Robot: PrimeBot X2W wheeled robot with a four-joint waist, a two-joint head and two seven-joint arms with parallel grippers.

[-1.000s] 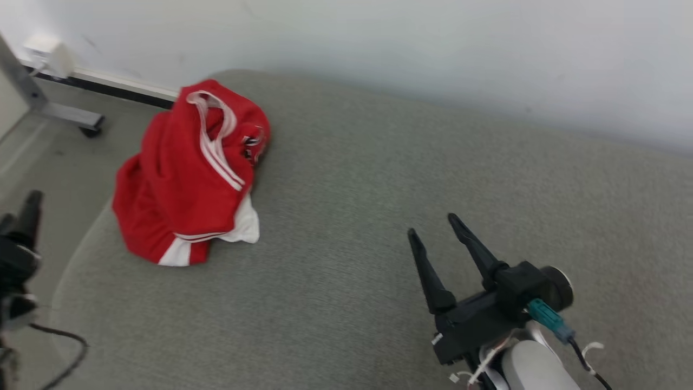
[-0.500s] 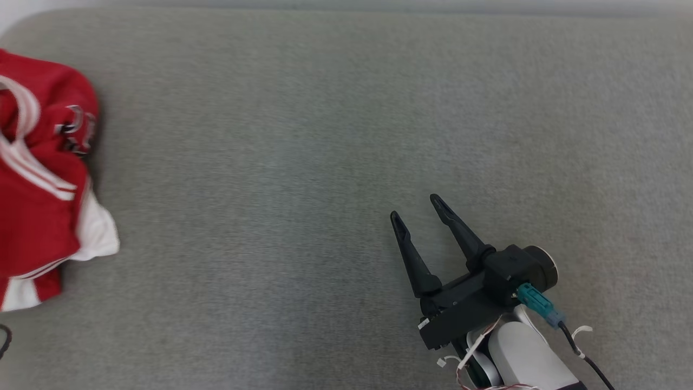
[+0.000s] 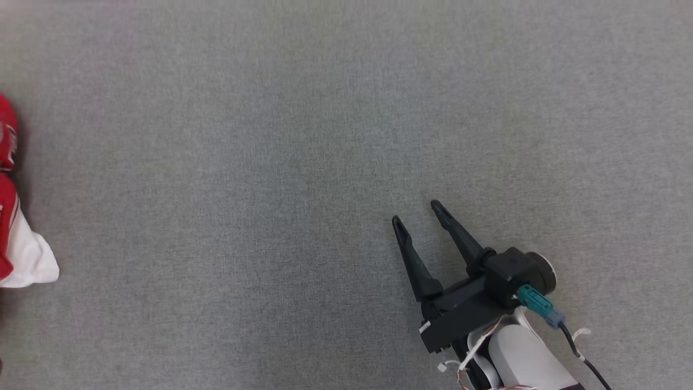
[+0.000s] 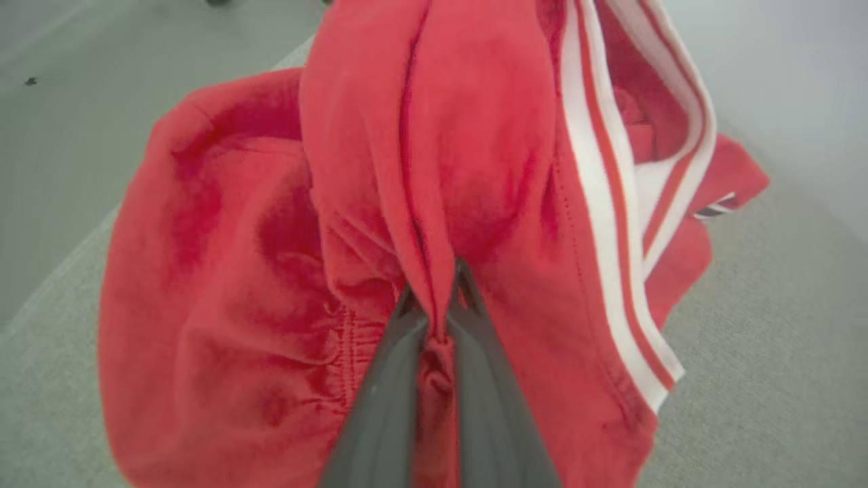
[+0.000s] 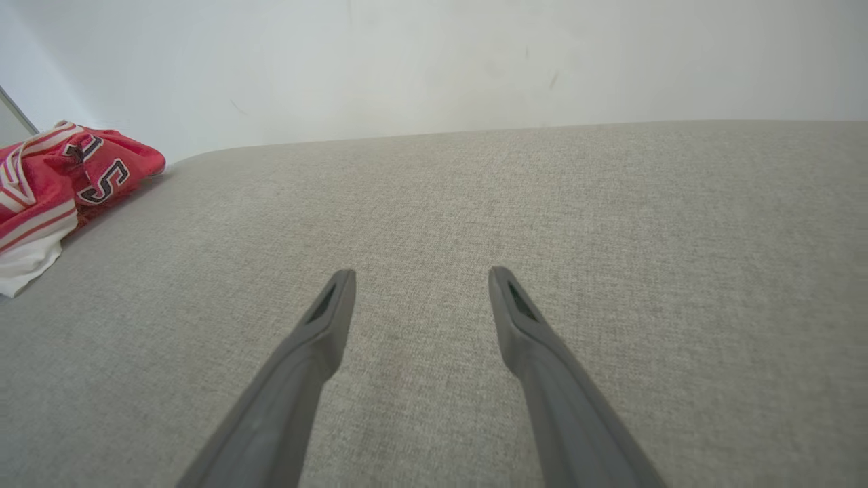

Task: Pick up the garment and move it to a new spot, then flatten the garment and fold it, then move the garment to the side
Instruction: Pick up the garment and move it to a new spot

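A grey cushion (image 3: 270, 135) runs beneath a pale wall (image 5: 475, 61). At the cushion's left end lies the red garment (image 4: 271, 237), crumpled and white-striped; it looks soft and light, and likely to sag when lifted. The right gripper (image 3: 417, 213) hovers over the cushion's middle, fingers apart. The left gripper (image 4: 437, 291) is clamped on a raised red fold, which looks a sound hold.

Legible markings: one location. The red garment (image 5: 64, 183) carries dark characters with a white outline, printed on its red fabric and visible in the right wrist view. The clearest character reads as "5" or "S"; which of the two cannot be determined. A second character, above it and to its left, is partly hidden in a fold and is not legible. In the head view, a trace of print shows on the garment (image 3: 24, 262) at the left edge, too small to read.
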